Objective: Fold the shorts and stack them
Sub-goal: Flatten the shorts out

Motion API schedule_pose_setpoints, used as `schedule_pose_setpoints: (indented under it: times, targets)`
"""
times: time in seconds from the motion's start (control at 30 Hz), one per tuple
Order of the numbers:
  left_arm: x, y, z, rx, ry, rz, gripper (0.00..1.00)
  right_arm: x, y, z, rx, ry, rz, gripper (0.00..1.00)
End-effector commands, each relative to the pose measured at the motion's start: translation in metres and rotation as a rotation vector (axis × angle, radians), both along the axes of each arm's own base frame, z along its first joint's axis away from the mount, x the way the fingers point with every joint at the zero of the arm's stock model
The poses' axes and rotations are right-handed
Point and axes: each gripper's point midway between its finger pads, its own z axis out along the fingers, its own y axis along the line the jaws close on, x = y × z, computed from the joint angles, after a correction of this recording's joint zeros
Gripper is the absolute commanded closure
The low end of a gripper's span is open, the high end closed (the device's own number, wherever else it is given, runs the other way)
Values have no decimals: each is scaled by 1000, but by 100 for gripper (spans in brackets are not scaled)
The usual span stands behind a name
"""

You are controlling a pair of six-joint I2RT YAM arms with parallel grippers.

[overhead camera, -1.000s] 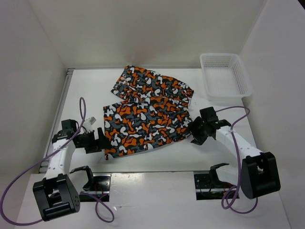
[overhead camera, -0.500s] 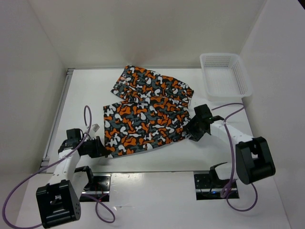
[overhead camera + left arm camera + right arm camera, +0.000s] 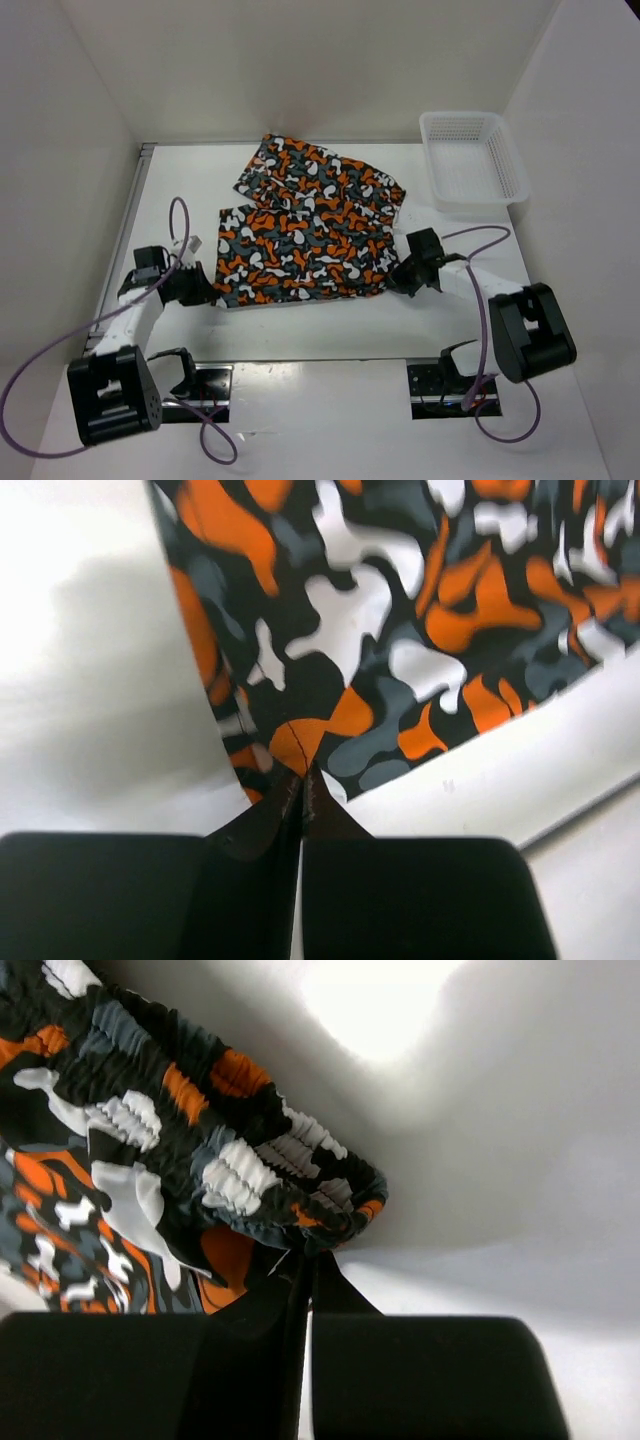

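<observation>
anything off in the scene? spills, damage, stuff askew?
Nothing spilled or damaged. Only oddity: the shorts lie uneven, the far part slanting away from the near part rather than lined up. The left pincer is shut on the near-left hem corner, right pincer on the waistband end. The basket stands upright, far right.

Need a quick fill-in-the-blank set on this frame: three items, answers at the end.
1. The left gripper is shut on a near ____ of the shorts.
2. The right gripper pinches the shorts at the elastic ____.
3. The white mesh basket sits at the table's far ____ corner.
Missing words: corner; waistband; right.
</observation>
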Motion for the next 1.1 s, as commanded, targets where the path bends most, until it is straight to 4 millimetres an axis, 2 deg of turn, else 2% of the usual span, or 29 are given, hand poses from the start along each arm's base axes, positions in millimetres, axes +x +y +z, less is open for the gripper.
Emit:
schedule_pose_setpoints:
  times: [0.0, 0.03, 0.07, 0.1, 0.13, 0.2, 0.27, 0.3, 0.33, 0.37, 0.4, 0.47, 0.5, 0.57, 0.6, 0.67, 0.73, 0.8, 0.83, 0.97, 1.07]
  targets:
    - [58, 27, 28, 94, -119, 29, 100, -32, 4, -2, 58, 21, -34, 99]
    - [66, 31, 20, 91, -81, 33, 100, -36, 10, 1, 88, 8, -33, 99]
    - [74, 33, 21, 90, -75, 33, 100, -39, 17, 4, 130, 0, -29, 99]
    - [88, 40, 24, 102, -72, 41, 100, -40, 21, 7, 153, -6, -48, 99]
    - [94, 41, 29, 105, -83, 41, 100, -41, 27, 14, 165, -33, -22, 99]
    - [100, 45, 39, 117, -90, 47, 100, -40, 23, 14, 141, -34, -25, 99]
    - [103, 48, 54, 136, -123, 56, 66, -42, 23, 15, 130, -23, -15, 83]
    - [100, 47, 63, 142, -145, 57, 40, -40, 21, 17, 120, -41, -13, 56]
    - [96, 44, 68, 133, -151, 50, 19, -39, 21, 21, 127, -58, -12, 38]
    - [93, 41, 72, 123, -156, 43, 4, -39, 19, 22, 118, -63, -18, 26]
    - [81, 35, 72, 110, -139, 37, 2, -40, 19, 23, 118, -65, -18, 12]
    - [66, 30, 74, 102, -140, 32, 0, -39, 18, 29, 119, -89, -22, 6]
    - [48, 23, 62, 79, -91, 25, 0, -36, 19, 34, 128, -98, -29, 5]
    - [32, 11, 63, 46, -113, 2, 2, -37, 16, 40, 125, -116, -34, 5]
    - [19, 6, 53, 29, -88, -4, 8, -36, 17, 44, 129, -125, -34, 5]
    - [1, 3, 50, 28, -47, 2, 15, -33, 16, 53, 130, -153, -39, 5]
    - [-16, -2, 34, 10, 17, 1, 20, -32, 16, 56, 130, -153, -39, 5]
    - [-27, -7, 23, -1, 52, -8, 20, -33, 16, 55, 126, -155, -31, 5]
    - [-33, -9, 11, -6, 71, -8, 15, -33, 16, 55, 126, -155, -31, 5]
    - [-37, -9, 0, -5, 83, -6, 2, -33, 16, 55, 126, -155, -31, 6]
    - [-42, -9, -8, -1, 105, -2, 0, -33, 16, 59, 131, -168, -30, 6]
